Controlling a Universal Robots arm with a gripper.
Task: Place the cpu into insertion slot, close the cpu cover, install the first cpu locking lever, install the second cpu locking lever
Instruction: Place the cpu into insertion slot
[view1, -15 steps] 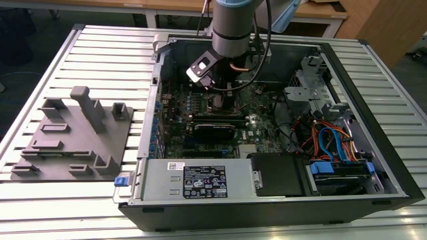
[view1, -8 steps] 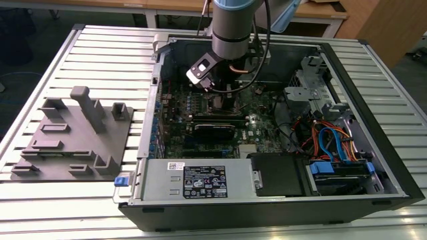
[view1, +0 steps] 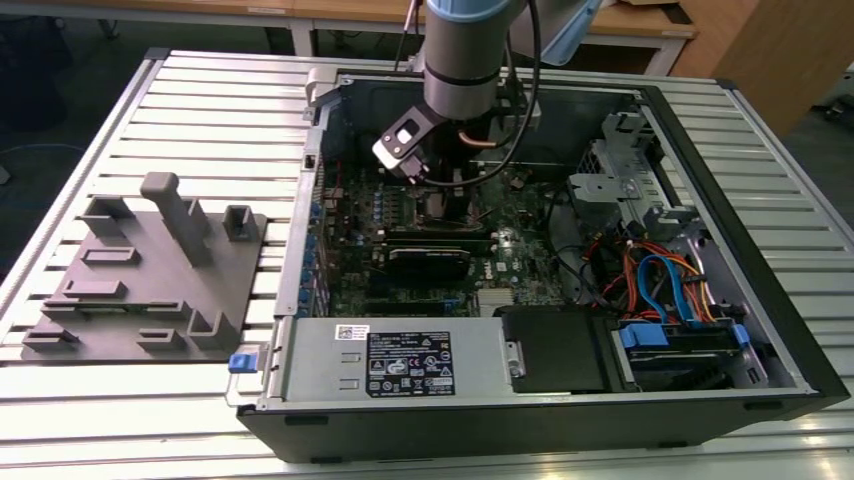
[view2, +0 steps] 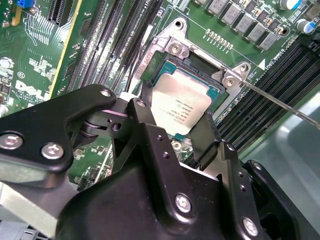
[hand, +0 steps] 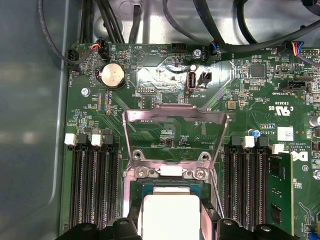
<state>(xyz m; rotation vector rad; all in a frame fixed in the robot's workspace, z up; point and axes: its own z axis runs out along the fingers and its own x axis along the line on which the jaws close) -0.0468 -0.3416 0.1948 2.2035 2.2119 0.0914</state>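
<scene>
Inside case (view1: 771, 290), claw (view2: 173, 111) poised at cpu (view2: 183, 101).

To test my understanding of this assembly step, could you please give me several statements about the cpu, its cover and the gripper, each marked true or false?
1. The cpu lies in the insertion slot. True.
2. The cpu cover is closed flat over the chip. False: in the first wrist view it stands raised, leaving the chip bare.
3. The gripper is outside the computer case. False: it reaches into the case, right at the cpu.
4. Long black memory slots run on both sides of the socket. True.
</scene>
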